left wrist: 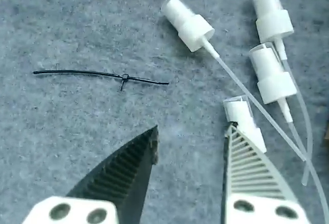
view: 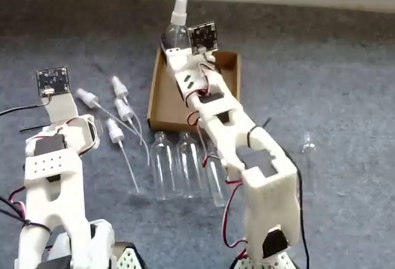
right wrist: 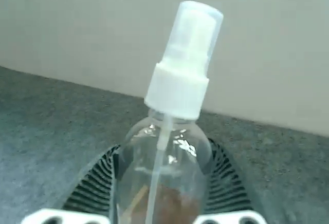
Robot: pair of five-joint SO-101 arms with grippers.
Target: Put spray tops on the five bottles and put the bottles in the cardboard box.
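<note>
- Where the right arm stretches out over the cardboard box (view: 152, 93), a clear bottle (right wrist: 164, 157) is clamped by its body between the jaws of the right gripper (right wrist: 165, 154). A white spray top (right wrist: 184, 59) is seated on its neck, and the dip tube is seen running down inside.
- In the high view this bottle is held upright at the far end of the box, apparently clear of the box floor.
- The left gripper (left wrist: 191, 129) is part open above the grey carpet (left wrist: 61, 23), with one loose spray top (left wrist: 244, 116) just beside its pale finger (left wrist: 252, 178).
- Three more loose spray tops (left wrist: 189, 22) (left wrist: 271, 13) (left wrist: 270, 75) are laid near it, their tubes trailing.
- A black cable tie (left wrist: 103, 75) is laid on the carpet nearby.
- Three uncapped bottles (view: 162, 164) (view: 188, 161) (view: 216, 179) are ranged side by side just at the near wall of the box.
- A fifth bottle (view: 307, 152) is set well apart, on the other side of the right arm.
</note>
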